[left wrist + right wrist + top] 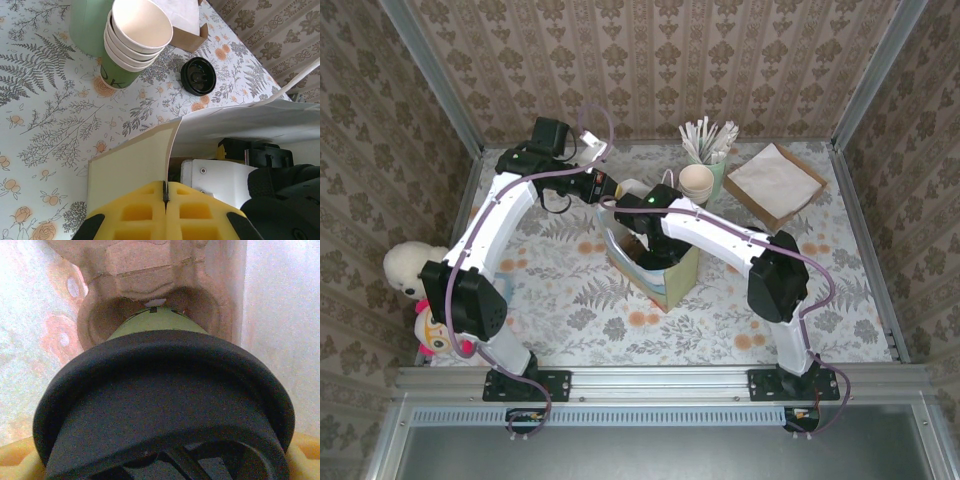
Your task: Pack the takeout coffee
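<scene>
The takeout coffee (155, 325) is a green cup under a black lid (160, 390). It sits between the yellow fingers (15, 460) of my right gripper (160, 460), which is shut on it. Its base sits in a round socket of a brown pulp carrier (130, 270) inside the paper bag (670, 280). From above, my right gripper (645, 245) reaches down into the bag's mouth. My left gripper (165, 192) is shut on the rim of the bag's cream wall (135, 165), at the bag's back left corner (612, 203).
A stack of lidless green cups (135, 40) stands behind the bag, with a loose black lid (198, 76) on the table beside it. A green holder of stirrers (710, 150) and a cardboard tray of napkins (775, 183) are at the back right. Stuffed toys (415, 290) lie at the left edge.
</scene>
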`<state>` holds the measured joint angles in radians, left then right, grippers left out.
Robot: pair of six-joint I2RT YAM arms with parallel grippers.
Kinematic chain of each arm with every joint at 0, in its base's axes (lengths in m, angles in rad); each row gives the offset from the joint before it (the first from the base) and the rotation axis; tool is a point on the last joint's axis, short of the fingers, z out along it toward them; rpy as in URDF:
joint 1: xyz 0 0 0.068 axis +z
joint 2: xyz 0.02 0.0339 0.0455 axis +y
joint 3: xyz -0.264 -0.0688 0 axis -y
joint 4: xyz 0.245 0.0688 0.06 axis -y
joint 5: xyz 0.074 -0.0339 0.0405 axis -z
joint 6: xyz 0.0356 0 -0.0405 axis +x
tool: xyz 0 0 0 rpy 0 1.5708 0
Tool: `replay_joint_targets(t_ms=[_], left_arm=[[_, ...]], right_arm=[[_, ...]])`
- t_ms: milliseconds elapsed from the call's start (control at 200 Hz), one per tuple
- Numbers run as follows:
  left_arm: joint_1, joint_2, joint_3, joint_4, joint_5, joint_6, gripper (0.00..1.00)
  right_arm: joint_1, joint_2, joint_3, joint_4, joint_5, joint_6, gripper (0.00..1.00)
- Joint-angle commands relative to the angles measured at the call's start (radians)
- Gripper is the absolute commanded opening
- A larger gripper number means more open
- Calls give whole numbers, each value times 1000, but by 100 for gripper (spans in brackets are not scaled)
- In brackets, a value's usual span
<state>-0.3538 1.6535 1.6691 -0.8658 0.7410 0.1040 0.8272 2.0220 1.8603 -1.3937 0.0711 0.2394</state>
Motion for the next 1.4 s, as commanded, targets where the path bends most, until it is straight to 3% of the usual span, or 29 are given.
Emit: replay_joint_targets(t_ms=[0, 1395], left_arm=[[-5, -35, -5, 11, 22, -7, 0], [-5, -33, -8, 11, 23, -6, 0]], right_arm=[[-4, -54, -14, 26, 3, 18, 48], [-5, -82, -89, 129, -17, 16, 47]])
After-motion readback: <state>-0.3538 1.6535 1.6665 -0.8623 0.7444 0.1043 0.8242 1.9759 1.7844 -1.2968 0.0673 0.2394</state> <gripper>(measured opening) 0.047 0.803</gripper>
